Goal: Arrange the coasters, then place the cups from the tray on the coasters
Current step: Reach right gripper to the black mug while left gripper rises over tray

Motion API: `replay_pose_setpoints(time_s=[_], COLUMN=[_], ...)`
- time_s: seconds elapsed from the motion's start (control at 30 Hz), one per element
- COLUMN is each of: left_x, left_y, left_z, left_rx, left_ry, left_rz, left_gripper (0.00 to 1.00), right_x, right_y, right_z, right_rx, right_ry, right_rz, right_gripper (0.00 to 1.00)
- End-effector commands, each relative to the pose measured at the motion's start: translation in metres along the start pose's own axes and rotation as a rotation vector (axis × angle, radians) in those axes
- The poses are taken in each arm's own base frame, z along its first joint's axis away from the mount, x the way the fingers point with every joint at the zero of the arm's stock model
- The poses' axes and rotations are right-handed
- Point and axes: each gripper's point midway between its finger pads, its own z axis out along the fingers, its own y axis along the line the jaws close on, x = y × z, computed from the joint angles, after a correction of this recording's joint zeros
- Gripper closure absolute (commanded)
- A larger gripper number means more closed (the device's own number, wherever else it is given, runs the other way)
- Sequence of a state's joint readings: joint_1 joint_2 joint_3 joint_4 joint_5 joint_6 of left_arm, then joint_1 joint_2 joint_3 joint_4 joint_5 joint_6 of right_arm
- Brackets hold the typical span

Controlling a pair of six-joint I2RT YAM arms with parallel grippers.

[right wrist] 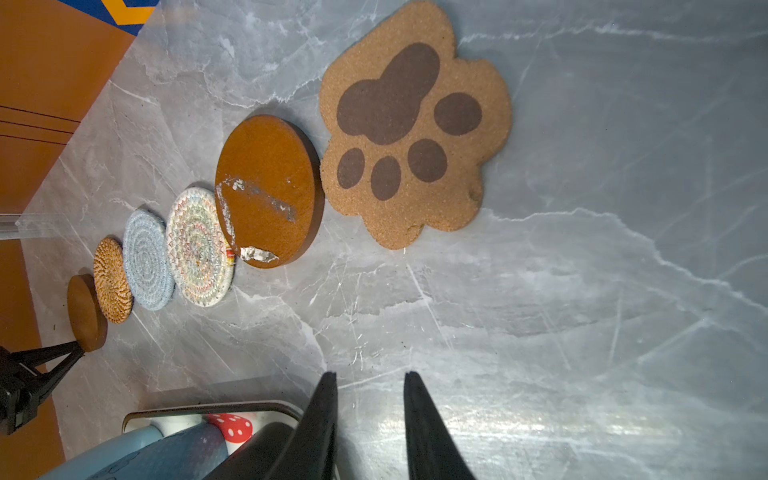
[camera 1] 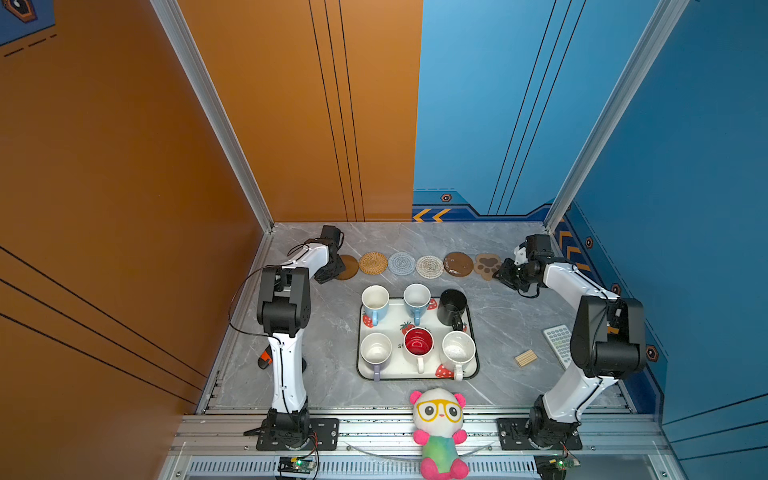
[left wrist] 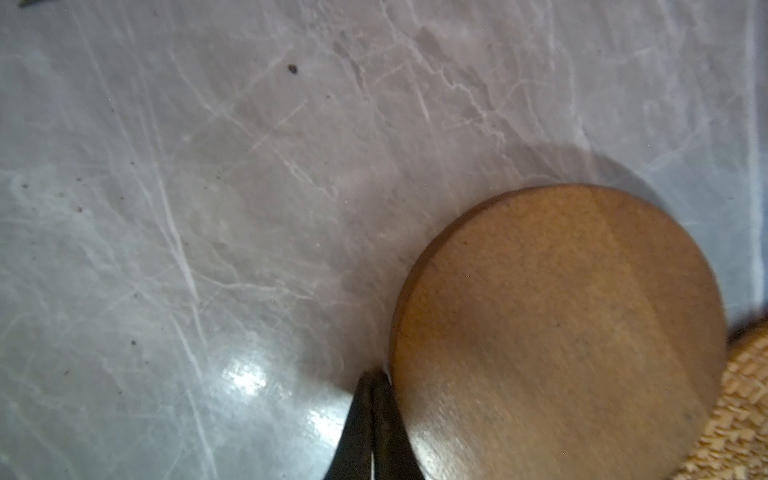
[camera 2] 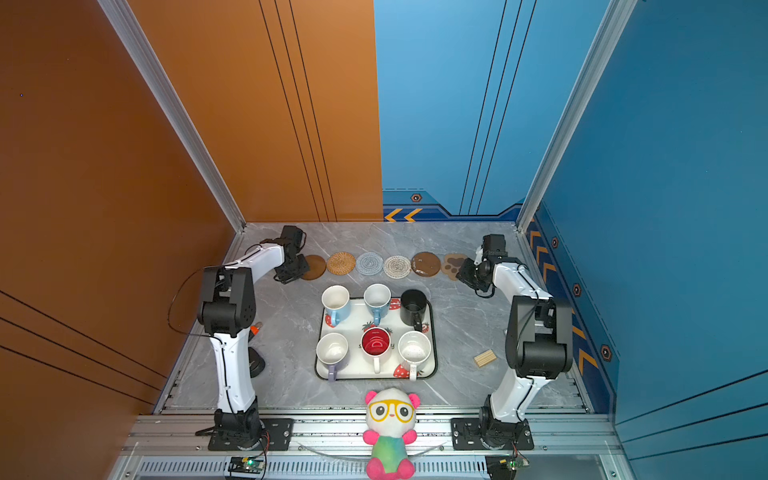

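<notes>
On the bench (camera 1: 324,332), the strawberry tray (camera 1: 399,368) held all six mugs (camera 1: 418,343). Beyond it, six coasters (camera 1: 401,263) lay in a row. The left claw (left wrist: 374,376), closed and empty, seemingly touched the end wooden disc (left wrist: 557,332) at its edge; the right claw (right wrist: 370,376), slightly parted, hung empty near the paw-print coaster (right wrist: 415,124).

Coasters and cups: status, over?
Left gripper shut, tips at edge of end wooden disc. Right gripper open, empty. Six coasters in row; all six cups on tray. Nothing blocking.
</notes>
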State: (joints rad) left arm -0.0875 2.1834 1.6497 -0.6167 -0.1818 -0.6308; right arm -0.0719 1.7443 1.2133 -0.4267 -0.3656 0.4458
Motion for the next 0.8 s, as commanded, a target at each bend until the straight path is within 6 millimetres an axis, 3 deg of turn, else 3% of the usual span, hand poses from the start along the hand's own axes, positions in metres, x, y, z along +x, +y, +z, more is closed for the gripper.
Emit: replay_pose_setpoints(time_s=[0.0,0.17,0.27,0.53,0.67,0.77], left_x=[-0.004,-0.011,-0.007,0.032,0.046,0.065], left_y=[0.000,0.003,-0.010,-0.110,-0.143,-0.159], left_z=[-0.023,-0.072,-0.103,-0.212,-0.267,-0.291], left_rx=[0.000,0.007,0.046,0.305,0.446,0.576], left_ry=[-0.039,-0.140,-0.192,-0.388,-0.489,-0.503], left_rz=[-0.011,0.000,0.028,0.209,0.302,0.370], left_gripper=[0.94,0.92,0.91,0.78,0.63,0.54], right_x=[-0.002,-0.006,-0.005,0.026,0.058,0.088], right_y=[0.007,0.021,0.034,0.077,0.092,0.095], right_z=[-0.017,-0.036,-0.049,-0.086,-0.102,-0.108], right_rx=[-0.008,-0.026,-0.041,-0.067,-0.055,-0.049], right_ry=[-0.028,-0.068,-0.092,-0.110,-0.096,-0.061], right_rz=[-0.001,-0.027,-0.057,-0.210,-0.320,-0.393], right_gripper=[0.73,0.73,0.73,0.65,0.54,0.45])
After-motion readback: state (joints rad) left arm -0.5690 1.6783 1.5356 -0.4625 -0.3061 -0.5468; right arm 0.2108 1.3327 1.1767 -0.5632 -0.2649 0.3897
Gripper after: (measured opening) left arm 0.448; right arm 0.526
